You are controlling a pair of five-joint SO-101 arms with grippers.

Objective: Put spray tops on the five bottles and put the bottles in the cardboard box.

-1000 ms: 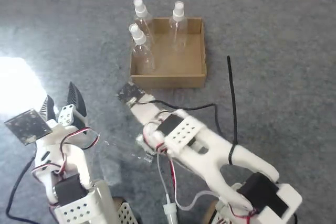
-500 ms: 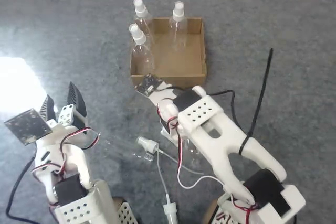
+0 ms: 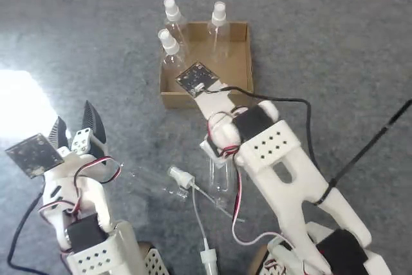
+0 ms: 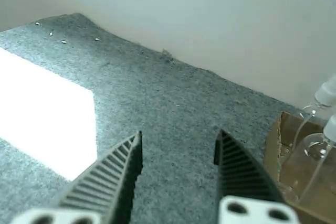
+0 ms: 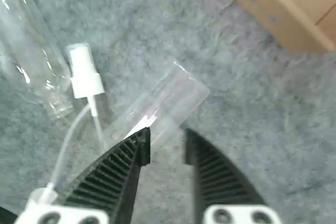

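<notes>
While the left pincer (image 4: 179, 134) gapes empty, a clear bottle (image 5: 163, 103) lies flat.
Right pincer (image 5: 166, 132), narrowly parted, holds nothing beside it.

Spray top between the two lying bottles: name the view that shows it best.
Right wrist view: the spray top lies close, head and tube clear. High view shows it small beside the right arm. Left wrist view faces empty worktop and the wall.

A hard patch of light (image 3: 16, 104) is burning out to pure white at the left edge of the grey worktop (image 3: 335, 49), and it is glaring just as white in the left wrist view. Elsewhere soft, even light is falling and casting only faint shadows. A small glint is flashing on the clear bottle (image 5: 168, 100).
</notes>
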